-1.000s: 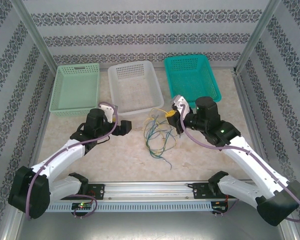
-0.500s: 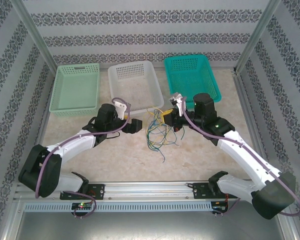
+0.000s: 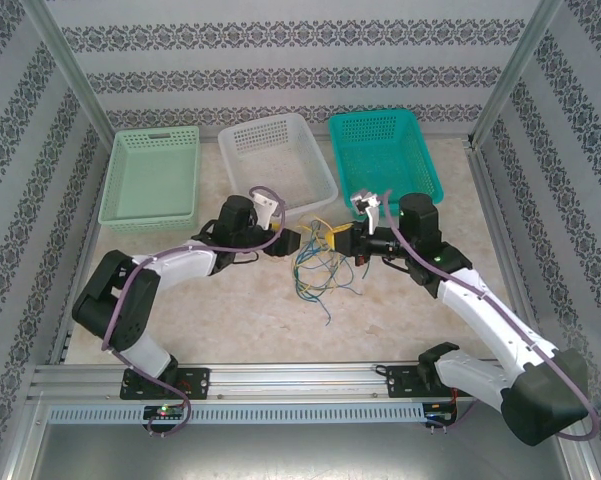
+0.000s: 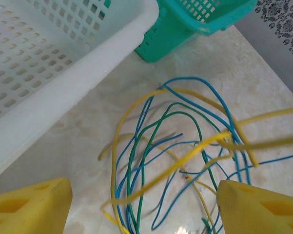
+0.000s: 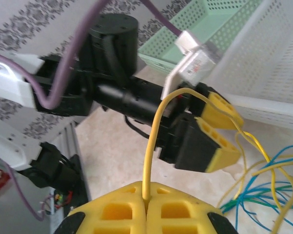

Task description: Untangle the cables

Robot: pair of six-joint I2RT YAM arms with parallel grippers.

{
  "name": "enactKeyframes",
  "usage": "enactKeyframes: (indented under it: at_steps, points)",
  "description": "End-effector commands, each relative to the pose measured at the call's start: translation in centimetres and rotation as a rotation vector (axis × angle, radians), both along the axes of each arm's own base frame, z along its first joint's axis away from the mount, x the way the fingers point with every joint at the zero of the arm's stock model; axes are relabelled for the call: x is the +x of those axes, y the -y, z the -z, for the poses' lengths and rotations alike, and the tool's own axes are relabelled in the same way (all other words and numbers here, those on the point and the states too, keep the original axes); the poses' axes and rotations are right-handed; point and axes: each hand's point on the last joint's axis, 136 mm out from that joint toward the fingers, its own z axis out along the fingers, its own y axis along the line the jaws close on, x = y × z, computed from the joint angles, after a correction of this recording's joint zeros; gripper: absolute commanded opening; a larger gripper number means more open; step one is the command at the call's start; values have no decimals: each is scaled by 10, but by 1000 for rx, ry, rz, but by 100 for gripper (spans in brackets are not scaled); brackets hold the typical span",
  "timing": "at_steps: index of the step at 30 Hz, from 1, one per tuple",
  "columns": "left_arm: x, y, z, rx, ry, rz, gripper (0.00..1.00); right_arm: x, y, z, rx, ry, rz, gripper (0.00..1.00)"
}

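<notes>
Upper left of top view: pale green basket [image 3: 150,178], then white basket [image 3: 276,165]. Centre: left gripper [image 3: 298,243], fingers spread wide, pointing at the cables [image 3: 318,272], a yellow, blue and green tangle lying on the table [image 3: 230,300] just below the white basket. Just right: right gripper [image 3: 337,238], pinched tight on one yellow strand [image 5: 149,146]. Upper right: teal basket [image 3: 383,155].

Bright even light, faint soft shadows beside cables [image 4: 175,165], glare on table [image 4: 278,92], near foregrounds blurred.

cables [image 4: 185,163]: strands cut off at bottom, right edges | white basket [image 4: 63,97]: cut off top-left
</notes>
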Motion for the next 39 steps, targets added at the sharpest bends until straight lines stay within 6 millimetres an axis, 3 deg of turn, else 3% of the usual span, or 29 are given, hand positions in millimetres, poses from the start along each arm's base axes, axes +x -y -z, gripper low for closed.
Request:
enactKeyframes:
  at_steps: [1,5,11,14,18,22,26,31,35,39]
  points:
    - [6,18,-21,-39,107,57,75,-14,-2,-22,84,30,-74,6]
    - [4,20,-16,-38,95,68,60,-18,-2,-25,99,30,-85,6]
    - [-7,15,-15,-37,90,62,27,-17,0,-26,108,29,-74,7]
    - [-14,10,-15,-28,91,61,15,-2,12,-22,76,33,31,5]
    - [-28,5,-14,-16,81,74,4,37,53,-12,-8,44,350,3]
    - [-39,-3,-11,0,74,74,0,57,88,-11,-6,81,584,1]
    - [-44,-12,-6,37,75,54,0,63,111,-23,36,118,716,0]
    - [-48,-16,-1,58,62,48,0,60,112,-35,104,114,711,0]
    - [-51,-23,0,74,68,24,0,59,124,-41,143,125,768,0]
    - [-55,-26,3,95,60,31,0,51,104,-47,164,105,628,0]
